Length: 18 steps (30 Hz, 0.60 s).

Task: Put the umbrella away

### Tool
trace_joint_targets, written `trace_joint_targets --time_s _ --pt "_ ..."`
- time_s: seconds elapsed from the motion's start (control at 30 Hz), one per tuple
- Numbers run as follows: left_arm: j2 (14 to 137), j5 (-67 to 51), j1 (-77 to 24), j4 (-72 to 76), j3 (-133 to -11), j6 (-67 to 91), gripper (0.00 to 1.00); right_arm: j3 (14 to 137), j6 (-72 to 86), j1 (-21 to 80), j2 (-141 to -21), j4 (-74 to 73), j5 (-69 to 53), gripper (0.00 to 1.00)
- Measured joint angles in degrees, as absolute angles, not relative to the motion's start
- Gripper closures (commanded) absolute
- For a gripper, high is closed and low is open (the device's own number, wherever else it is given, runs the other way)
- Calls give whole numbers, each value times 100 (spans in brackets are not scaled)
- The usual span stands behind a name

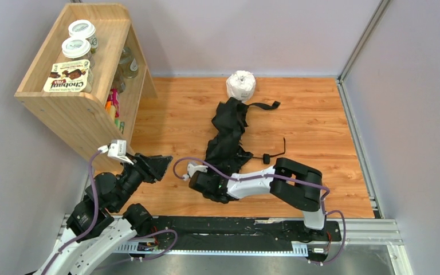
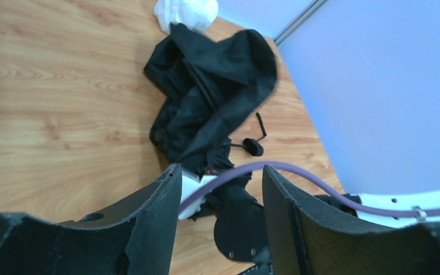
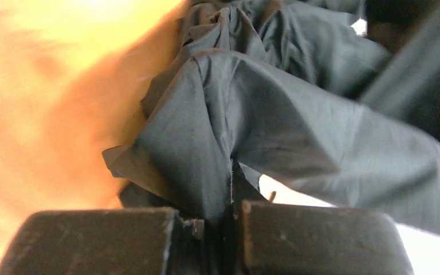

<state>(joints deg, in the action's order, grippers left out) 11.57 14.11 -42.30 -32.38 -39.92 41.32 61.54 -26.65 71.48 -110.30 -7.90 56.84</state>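
The right gripper (image 3: 229, 229) has its two dark fingers pressed together on a fold of the crumpled black fabric of the umbrella (image 3: 298, 126), which fills the view above them, with the blurred wooden table (image 3: 40, 114) at the left.

Probably a robot lab cell: plain grey partition walls (image 1: 252, 34) boxing in a wood tabletop (image 1: 326, 143), grocery shelf (image 1: 69, 112) far left.

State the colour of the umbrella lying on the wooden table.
The umbrella is black; the top external view shows it best.
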Motion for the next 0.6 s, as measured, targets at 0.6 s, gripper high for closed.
trace_joint_targets --time_s 0.6 --pt "1815 1409 -4230 -4145 -3068 6195 39 6888 -1313 5763 -10781 -2486 -132 100"
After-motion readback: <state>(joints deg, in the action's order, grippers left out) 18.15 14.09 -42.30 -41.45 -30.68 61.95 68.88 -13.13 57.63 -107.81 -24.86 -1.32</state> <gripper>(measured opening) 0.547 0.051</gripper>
